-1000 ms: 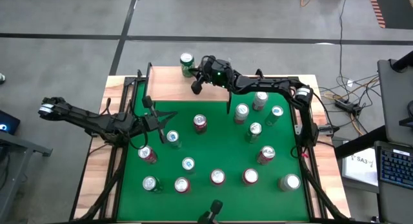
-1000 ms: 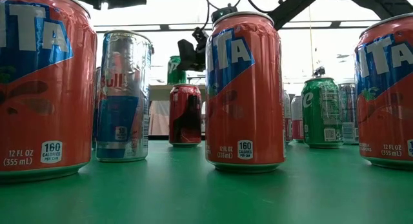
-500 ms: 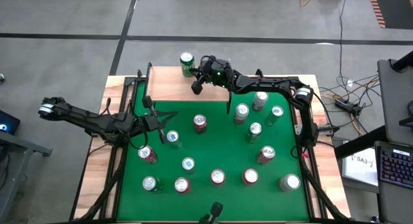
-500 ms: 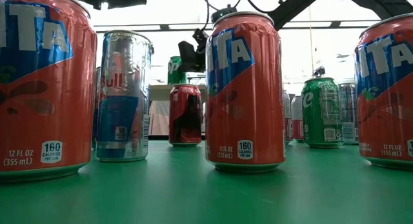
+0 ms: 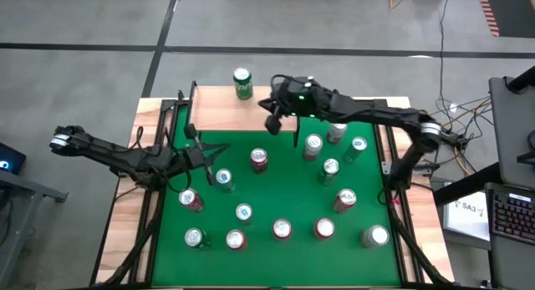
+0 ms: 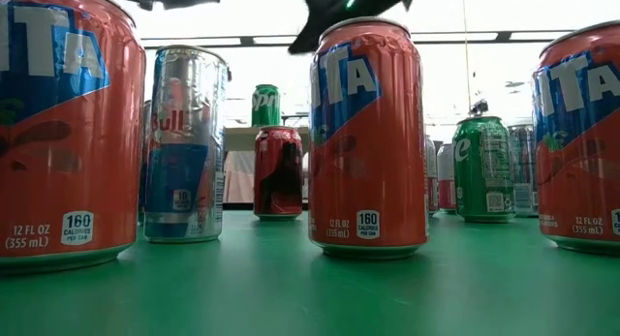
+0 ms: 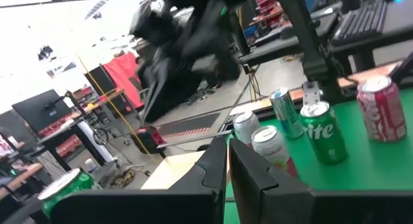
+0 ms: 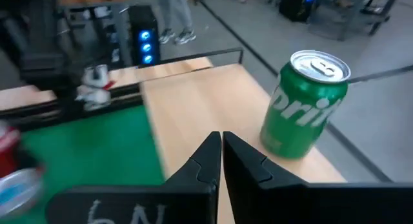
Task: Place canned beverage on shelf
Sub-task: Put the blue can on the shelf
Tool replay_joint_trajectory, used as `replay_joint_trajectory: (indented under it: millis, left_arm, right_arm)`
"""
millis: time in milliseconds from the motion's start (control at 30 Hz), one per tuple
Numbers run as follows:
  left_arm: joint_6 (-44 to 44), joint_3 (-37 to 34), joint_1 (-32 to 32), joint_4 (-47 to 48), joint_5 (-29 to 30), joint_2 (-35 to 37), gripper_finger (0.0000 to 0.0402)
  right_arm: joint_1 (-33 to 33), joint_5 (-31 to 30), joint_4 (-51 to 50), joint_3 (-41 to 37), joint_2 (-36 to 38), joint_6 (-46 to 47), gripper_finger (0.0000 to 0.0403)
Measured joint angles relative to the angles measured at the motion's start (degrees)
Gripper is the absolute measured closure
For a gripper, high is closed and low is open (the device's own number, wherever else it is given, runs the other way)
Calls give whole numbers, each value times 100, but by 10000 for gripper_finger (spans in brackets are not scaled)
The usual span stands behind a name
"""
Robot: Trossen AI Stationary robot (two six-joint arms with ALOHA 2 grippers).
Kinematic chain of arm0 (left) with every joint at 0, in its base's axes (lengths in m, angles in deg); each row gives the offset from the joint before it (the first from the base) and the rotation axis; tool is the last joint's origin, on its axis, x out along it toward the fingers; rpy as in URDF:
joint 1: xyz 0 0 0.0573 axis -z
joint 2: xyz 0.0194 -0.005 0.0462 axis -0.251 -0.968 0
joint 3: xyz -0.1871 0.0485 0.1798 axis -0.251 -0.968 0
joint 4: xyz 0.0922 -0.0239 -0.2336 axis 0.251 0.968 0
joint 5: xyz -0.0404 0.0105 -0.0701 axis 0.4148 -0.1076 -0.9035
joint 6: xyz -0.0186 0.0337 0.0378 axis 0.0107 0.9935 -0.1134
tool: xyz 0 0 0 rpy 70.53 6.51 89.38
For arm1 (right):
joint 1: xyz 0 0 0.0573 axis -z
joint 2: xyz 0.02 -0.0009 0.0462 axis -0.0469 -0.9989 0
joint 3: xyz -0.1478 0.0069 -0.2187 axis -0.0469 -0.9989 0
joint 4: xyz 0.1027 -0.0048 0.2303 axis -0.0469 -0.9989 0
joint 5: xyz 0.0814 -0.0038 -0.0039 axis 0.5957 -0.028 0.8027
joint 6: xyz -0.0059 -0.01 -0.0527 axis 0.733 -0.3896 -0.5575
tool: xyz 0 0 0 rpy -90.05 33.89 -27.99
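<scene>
Green aluminium Sprite can (image 5: 242,83) stands upright on the light-wood shelf (image 5: 226,110), at its far edge. Right gripper (image 5: 272,123) hovers above the shelf, apart from the can, fingers clenched empty. Left gripper (image 5: 211,159) over the green table (image 5: 284,198), fingers clenched empty.

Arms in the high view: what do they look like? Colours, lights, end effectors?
Both arms are dark, slim and jointed. The left arm ends in a silver cap at its outer end. The right arm shows a green light near its wrist. Each end effector has two dark tapered fingers.
</scene>
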Motion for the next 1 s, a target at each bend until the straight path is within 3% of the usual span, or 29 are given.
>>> replay_joint_trajectory:
  millis: [333,633,733,1000]
  left_arm:
    - [-1889,0,111,-7,-487,-385,400]
    - [-2637,413,439,284,-517,-871,401]
    - [-2674,906,437,1192,-515,-1076,401]
    - [-3719,2582,437,4875,-512,-1733,401]
  right_arm:
    - [-823,-1,-2185,2,1616,383,394]
    - [-1573,1,-3727,2,2337,1096,394]
    - [-1789,-10,-4274,2,2359,1276,394]
    - [-2310,-17,-5071,-309,2271,1986,394]
